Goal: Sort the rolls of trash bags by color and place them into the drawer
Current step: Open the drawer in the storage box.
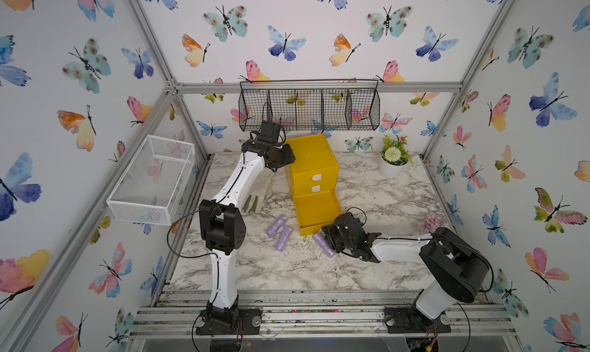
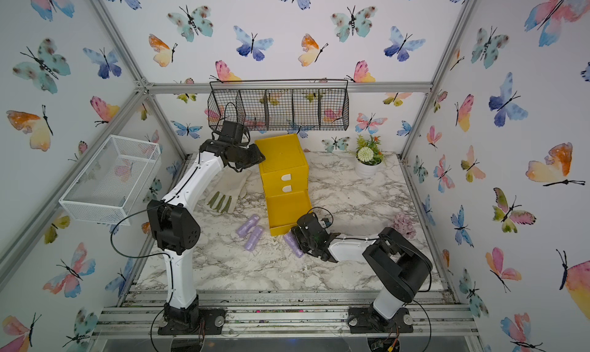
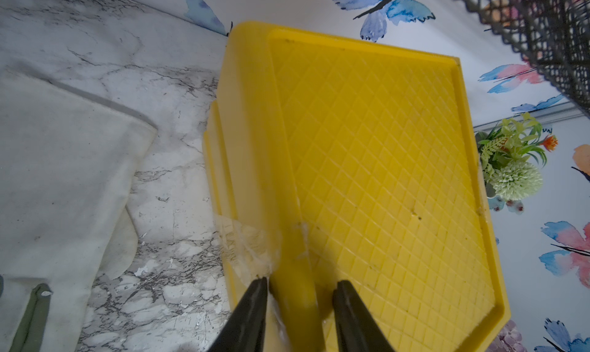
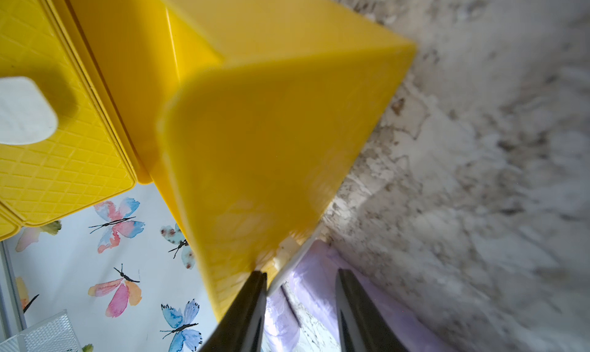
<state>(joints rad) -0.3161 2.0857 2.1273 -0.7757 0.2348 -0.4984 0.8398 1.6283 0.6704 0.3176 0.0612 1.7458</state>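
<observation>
Starting with both top views, the bright yellow plastic chest of three stacked drawers [image 1: 314, 162] [image 2: 282, 162] stands on the marble-patterned tabletop [image 1: 319, 270], its bottom drawer [image 1: 316, 211] pulled out. Just in front of that drawer's front panel lies a short, crinkly purple roll of trash bags [image 1: 321, 242] [image 2: 292, 245]. The right gripper [image 1: 330, 238] sits down at the table over one end of it. The right arm's forearm runs low and nearly level, coming in from the chest's front right. Two more purple rolls [image 1: 280, 231] lie side by side off the open drawer's left front corner. The left arm rises from its base, bends at the elbow and slopes up to the chest's top left edge, where the left gripper [image 1: 285, 159] sits. A pale rubber glove [image 2: 230, 187] lies flat to the left of the chest, under that forearm.

In the left wrist view the black fingers [image 3: 252, 312] stand partly open astride the raised rim of the chest's diamond-patterned top. The rim fills most of the gap, with a sliver of space beside one finger. I cannot tell whether they pinch it.

The right wrist view is blurred. The fingers [image 4: 357, 315] are partly open, with the purple roll running between and past them on the marble. The open drawer's white tab handle [image 4: 287, 264] is just beyond their tips. Whether they clamp the roll cannot be told.
</observation>
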